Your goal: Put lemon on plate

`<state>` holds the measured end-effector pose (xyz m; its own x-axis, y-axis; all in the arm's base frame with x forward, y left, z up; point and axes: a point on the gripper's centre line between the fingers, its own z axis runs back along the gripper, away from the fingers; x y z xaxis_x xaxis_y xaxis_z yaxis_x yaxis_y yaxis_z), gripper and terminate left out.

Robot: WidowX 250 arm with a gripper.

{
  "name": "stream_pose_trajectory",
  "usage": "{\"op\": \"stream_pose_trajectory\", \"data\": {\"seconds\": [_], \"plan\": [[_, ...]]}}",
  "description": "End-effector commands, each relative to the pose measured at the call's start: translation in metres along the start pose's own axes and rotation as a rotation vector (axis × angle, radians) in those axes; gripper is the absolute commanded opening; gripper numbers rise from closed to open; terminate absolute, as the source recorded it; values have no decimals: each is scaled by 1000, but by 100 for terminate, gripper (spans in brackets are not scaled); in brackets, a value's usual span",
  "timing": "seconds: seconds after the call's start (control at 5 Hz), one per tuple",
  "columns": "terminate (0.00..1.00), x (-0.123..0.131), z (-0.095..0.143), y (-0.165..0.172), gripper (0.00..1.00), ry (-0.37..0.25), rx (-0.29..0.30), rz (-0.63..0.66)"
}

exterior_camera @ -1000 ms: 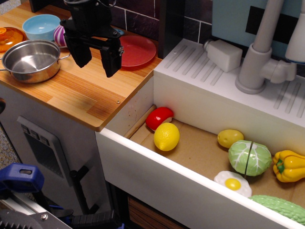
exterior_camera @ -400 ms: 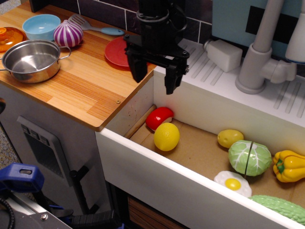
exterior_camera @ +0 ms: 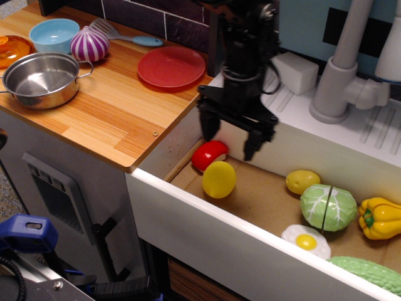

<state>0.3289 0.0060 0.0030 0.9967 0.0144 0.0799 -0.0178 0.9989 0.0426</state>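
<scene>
The lemon (exterior_camera: 219,179) is bright yellow and egg-shaped. It lies in the sink basin near its left front corner, next to a red toy piece (exterior_camera: 209,154). The red plate (exterior_camera: 171,67) lies flat on the wooden counter by the back wall, with nothing on it. My gripper (exterior_camera: 229,141) is open and empty, fingers pointing down. It hangs over the left end of the basin, just above and behind the lemon and over the red piece, not touching either.
A steel pot (exterior_camera: 41,78), blue bowl (exterior_camera: 54,34), purple onion (exterior_camera: 89,44) and spatula (exterior_camera: 125,36) sit on the counter. In the basin lie a duller yellow lump (exterior_camera: 303,182), cabbage (exterior_camera: 328,207), yellow pepper (exterior_camera: 380,218), fried egg (exterior_camera: 306,241) and cucumber (exterior_camera: 369,273). A faucet (exterior_camera: 341,69) stands behind.
My gripper has moved right from over the counter, past the plate, and come down over the left end of the basin. It stays open. The objects have not moved.
</scene>
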Motion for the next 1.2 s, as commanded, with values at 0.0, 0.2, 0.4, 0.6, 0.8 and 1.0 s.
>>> {"op": "stream_pose_trajectory", "data": {"seconds": [0.0,0.2,0.4,0.6,0.8,1.0], "plan": [[0,18,-1,-6,100,-72,44,10],[0,19,-13,-15,100,-64,59,36],[0,20,-23,-21,100,-79,74,45],[0,19,-32,-25,100,-88,113,74],[0,15,-36,-19,100,-80,157,67],[0,12,-35,-8,100,-71,168,53]]}}
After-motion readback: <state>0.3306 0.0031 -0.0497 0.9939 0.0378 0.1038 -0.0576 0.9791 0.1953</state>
